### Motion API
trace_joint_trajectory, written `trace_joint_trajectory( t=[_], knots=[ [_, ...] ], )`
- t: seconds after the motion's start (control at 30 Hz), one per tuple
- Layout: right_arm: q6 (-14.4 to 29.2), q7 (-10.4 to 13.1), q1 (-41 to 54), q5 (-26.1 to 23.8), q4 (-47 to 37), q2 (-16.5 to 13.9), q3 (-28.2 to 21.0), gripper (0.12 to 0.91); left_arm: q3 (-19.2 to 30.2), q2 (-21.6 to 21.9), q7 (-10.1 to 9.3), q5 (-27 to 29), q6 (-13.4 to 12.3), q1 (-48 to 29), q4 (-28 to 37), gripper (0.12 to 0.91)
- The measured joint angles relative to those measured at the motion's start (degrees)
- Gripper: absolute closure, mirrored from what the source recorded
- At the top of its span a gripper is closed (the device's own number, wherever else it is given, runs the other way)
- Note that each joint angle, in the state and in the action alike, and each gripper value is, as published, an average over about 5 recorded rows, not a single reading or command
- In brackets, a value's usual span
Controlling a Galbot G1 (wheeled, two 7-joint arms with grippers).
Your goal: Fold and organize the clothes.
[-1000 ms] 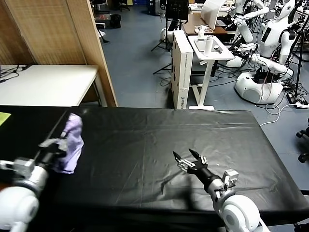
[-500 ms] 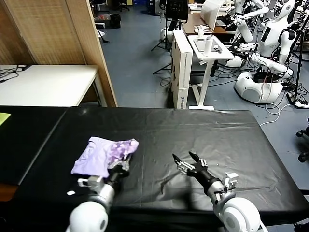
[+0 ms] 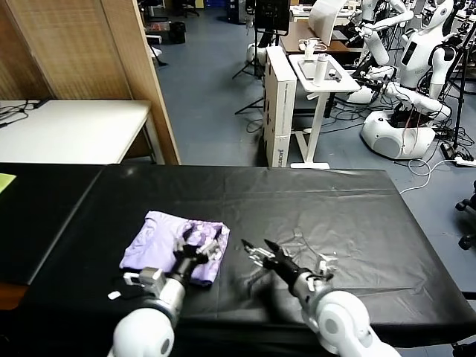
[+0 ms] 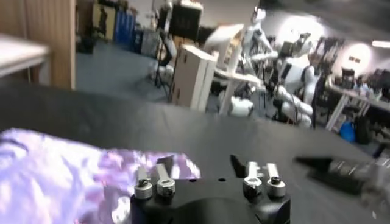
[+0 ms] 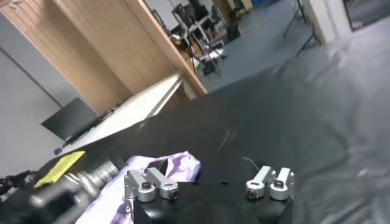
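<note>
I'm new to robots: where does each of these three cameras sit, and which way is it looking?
Head view: on the robot's head, looking down at the black table, the lavender T-shirt, and both arms.
Left wrist view: on the left arm, looking past its open left end effector over the T-shirt.
Right wrist view: on the right arm, behind the open right end effector.
All share the T-shirt.

black cover (image 3: pixel 335 201) over the surface | white desk (image 3: pixel 74 130) at 10 o'clock | wooden partition (image 3: pixel 89 52) behind it | white cart (image 3: pixel 297 104) at 12 o'clock | parked white robots (image 3: pixel 409 82) at 2 o'clock
</note>
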Motion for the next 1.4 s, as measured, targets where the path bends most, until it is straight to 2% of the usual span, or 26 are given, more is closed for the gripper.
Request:
trace_joint_trajectory(
  t=[0.27,0.37,0.63,0.73,1.07,1.17,1.33,1.4],
  knots=[
    [-0.1,0.4,5.5,0.8,-6.9,4.3,-7.9,0.143,-3.3,2.7,-0.13,0.0,-0.1,0.2,-1.6,0.123],
    [-0.1,0.3,6.5,0.8,-8.9,5.4,-9.5,0.261,-3.8,2.9,-0.16,0.2,-0.1,0.4,-1.8,0.123],
    [0.0,0.0,7.4,-0.8,-10.6,5.0,-9.5,0.765,-5.5,3.9,-0.19,0.2,-0.3,0.9,-1.9,0.123],
    [-0.7,0.1,8.6,-1.3,-11.2,3.8,-8.7,0.863,-6.0,4.2,-0.17,0.1,-0.5,1.0,-1.8,0.123],
    [-4.7,0.1,13.9,-1.5,-11.5,-3.4,-6.7,0.859,-7.1,4.0,0.02,-0.5,-0.9,2.1,-1.1,0.123],
    [-5.0,-0.1,13.7,-1.8,-10.3,-5.1,-6.0,0.744,-7.3,3.9,0.0,-1.8,-0.6,2.5,-1.0,0.123],
    [-3.6,-1.2,12.1,-5.1,-7.2,-7.6,-4.0,0.39,-7.2,3.6,-0.14,-2.7,-0.7,3.2,-0.9,0.123],
    [-1.8,-1.9,11.0,-7.9,-6.1,-8.4,-3.3,0.28,-7.1,3.4,-0.38,-2.5,-0.9,3.4,-0.7,0.123]
  ],
)
